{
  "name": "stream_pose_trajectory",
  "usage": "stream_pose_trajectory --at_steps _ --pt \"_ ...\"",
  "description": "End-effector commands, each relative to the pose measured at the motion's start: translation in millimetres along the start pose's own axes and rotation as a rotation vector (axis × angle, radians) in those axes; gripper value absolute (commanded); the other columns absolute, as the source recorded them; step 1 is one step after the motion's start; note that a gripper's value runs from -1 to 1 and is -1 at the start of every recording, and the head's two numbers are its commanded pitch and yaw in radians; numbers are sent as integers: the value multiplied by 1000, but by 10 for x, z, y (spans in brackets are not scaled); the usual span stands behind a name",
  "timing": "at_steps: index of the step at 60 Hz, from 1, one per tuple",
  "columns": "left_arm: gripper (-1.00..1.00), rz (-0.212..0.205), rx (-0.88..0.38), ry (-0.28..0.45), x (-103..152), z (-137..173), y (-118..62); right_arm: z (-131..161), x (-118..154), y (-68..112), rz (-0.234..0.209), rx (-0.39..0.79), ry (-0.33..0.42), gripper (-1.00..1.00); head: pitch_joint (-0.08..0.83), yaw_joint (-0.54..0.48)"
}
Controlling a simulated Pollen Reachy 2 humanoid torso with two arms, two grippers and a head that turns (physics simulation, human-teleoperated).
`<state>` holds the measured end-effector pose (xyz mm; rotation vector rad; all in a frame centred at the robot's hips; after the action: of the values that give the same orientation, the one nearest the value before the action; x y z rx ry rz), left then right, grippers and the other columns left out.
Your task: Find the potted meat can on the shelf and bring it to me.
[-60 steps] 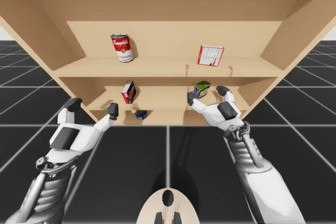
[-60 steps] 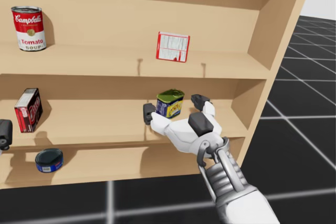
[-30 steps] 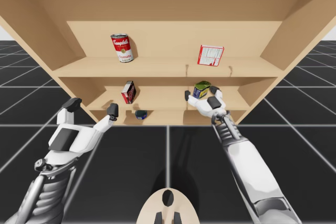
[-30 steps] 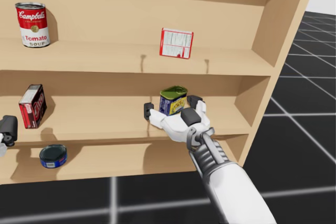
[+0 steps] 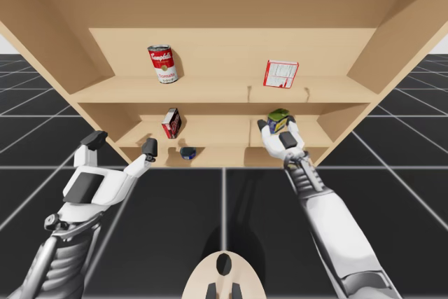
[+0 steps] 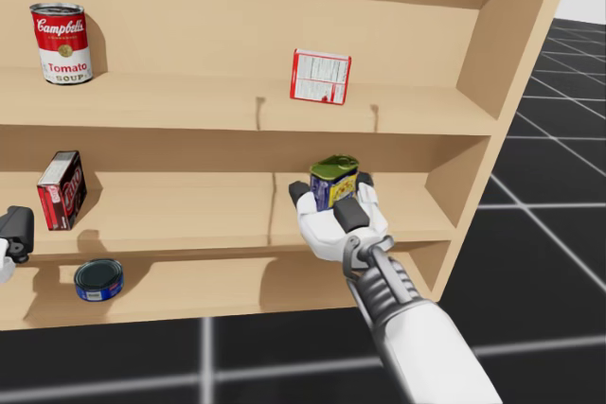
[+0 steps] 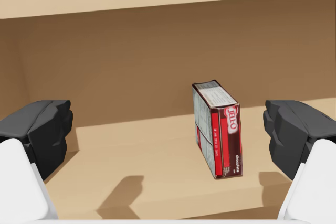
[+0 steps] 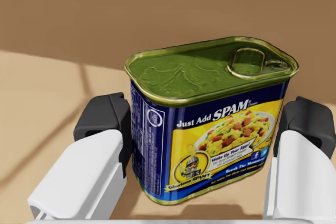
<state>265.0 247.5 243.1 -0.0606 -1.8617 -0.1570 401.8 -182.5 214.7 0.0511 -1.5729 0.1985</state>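
Potted meat can lies between fingers of my right end effector.

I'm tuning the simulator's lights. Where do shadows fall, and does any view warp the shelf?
Head view: the soup can and red box throw soft shadows rightward onto the back wall of the shelf. Left wrist view: shadow patches lie on the board before that box. Right wrist view: the meat can's lid shows mild sheen, no glare. High view: the shelf's sides splay outward.
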Motion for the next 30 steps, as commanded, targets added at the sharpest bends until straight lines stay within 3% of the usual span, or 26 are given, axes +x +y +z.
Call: stream_pose_trajectory --at_steps 1,18,30 --pt "-1000 0 2 -2 6 8 -3 119 303 40 11 4 -94 1000 391 -215" --pt "-1000 0 3 -6 6 5 -1 613 697 125 34 6 -231 1000 390 -217" --pt "-1000 1 3 -6 12 12 -10 1017 697 222 29 35 -248 1000 391 -217"
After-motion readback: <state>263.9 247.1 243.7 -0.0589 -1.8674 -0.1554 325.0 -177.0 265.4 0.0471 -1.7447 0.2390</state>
